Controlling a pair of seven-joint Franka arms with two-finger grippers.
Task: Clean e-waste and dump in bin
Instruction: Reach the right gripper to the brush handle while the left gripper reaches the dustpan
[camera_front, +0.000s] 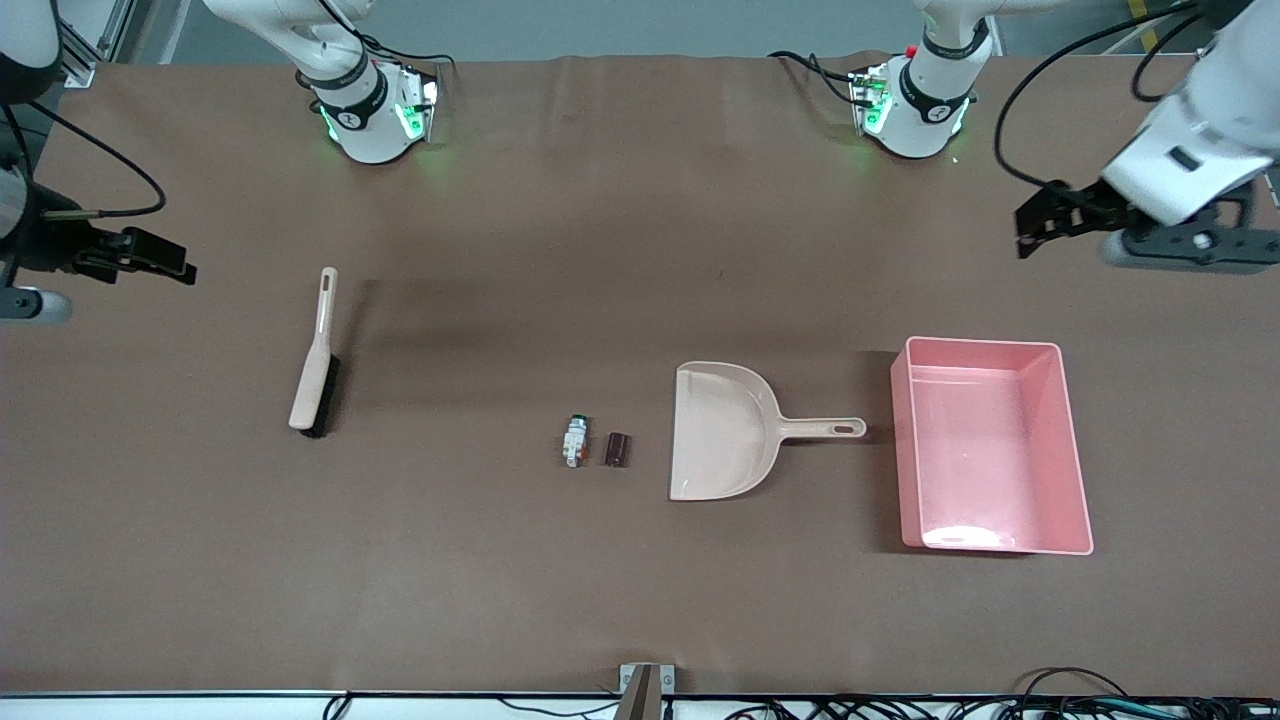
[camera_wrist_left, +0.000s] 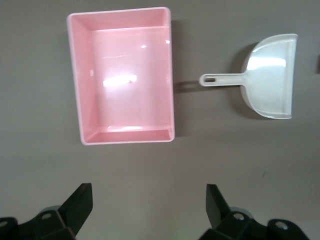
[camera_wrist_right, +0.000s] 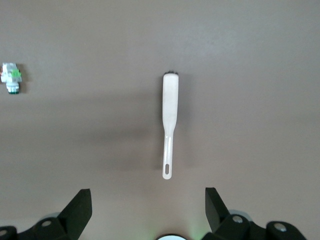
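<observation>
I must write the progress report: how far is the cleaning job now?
Nothing is done: the white component and maroon cylinder lie on the table beside the dustpan, and the pink bin holds nothing. Nothing is in hand: left gripper and right gripper hang open. Left: take the brush, sweep, dump.

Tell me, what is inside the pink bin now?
The bin holds nothing: its whole floor shows bare in the front and left wrist views. Both e-waste pieces lie on the table beside the dustpan.
</observation>
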